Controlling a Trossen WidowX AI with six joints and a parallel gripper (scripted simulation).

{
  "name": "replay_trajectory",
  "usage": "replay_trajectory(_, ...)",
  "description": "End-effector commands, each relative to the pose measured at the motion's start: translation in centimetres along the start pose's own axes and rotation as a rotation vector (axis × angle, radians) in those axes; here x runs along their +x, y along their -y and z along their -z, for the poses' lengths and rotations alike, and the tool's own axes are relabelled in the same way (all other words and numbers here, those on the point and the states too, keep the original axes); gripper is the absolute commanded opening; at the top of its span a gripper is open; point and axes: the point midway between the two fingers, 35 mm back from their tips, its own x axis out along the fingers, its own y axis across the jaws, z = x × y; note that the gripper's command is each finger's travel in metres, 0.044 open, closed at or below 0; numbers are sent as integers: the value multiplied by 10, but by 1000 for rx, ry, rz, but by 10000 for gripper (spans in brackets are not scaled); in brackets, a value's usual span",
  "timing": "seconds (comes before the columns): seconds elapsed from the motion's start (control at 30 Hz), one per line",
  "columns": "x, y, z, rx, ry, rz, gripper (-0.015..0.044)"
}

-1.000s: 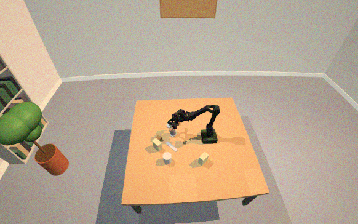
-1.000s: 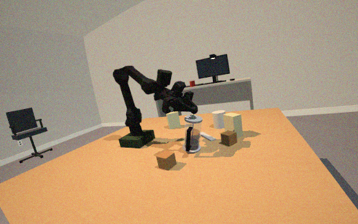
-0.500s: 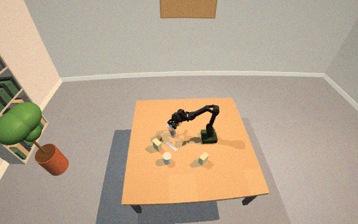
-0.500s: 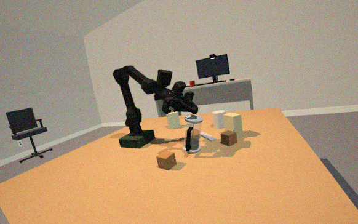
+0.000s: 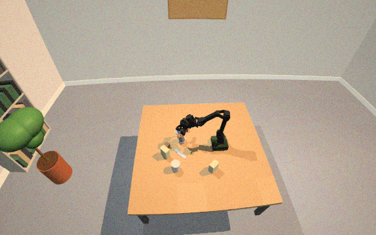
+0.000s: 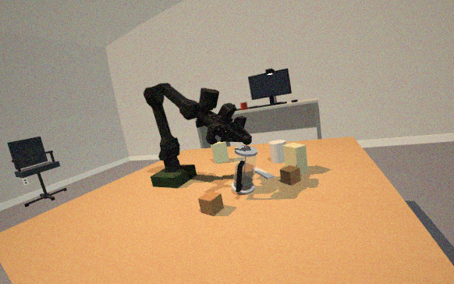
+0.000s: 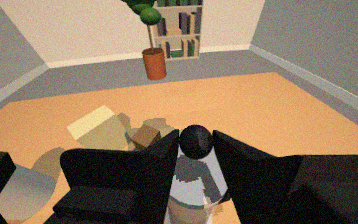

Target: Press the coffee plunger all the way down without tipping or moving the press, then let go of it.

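Observation:
The coffee press (image 5: 181,140) (image 6: 250,172) (image 7: 187,190) stands upright on the wooden table, a clear cylinder with a grey lid (image 6: 250,152), a grey base ring and a black side handle (image 6: 239,177). The round black plunger knob (image 7: 196,142) shows just above the lid in the wrist view. My gripper (image 6: 246,141) (image 7: 195,134) is shut on this knob, with one finger on each side. In the exterior view the fingertips hide the knob, and only a small gap shows between them and the lid. A thin rod shows faintly inside the cylinder; the plunger disc is unclear.
Pale yellow blocks (image 5: 165,152) (image 5: 213,166) (image 6: 219,152) and a white cylinder (image 5: 175,166) (image 6: 277,151) stand around the press. Brown cubes (image 6: 211,204) (image 6: 290,175) sit on both sides of it. A flat light bar (image 5: 180,153) (image 6: 264,173) lies close by.

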Motion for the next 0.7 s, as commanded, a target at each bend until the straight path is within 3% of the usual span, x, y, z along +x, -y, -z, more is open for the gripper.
replay_trajectory(0.0,3,0,6,-10,-22,-1,125)
replay_trajectory(0.67,5,0,5,-10,-21,-1,125)
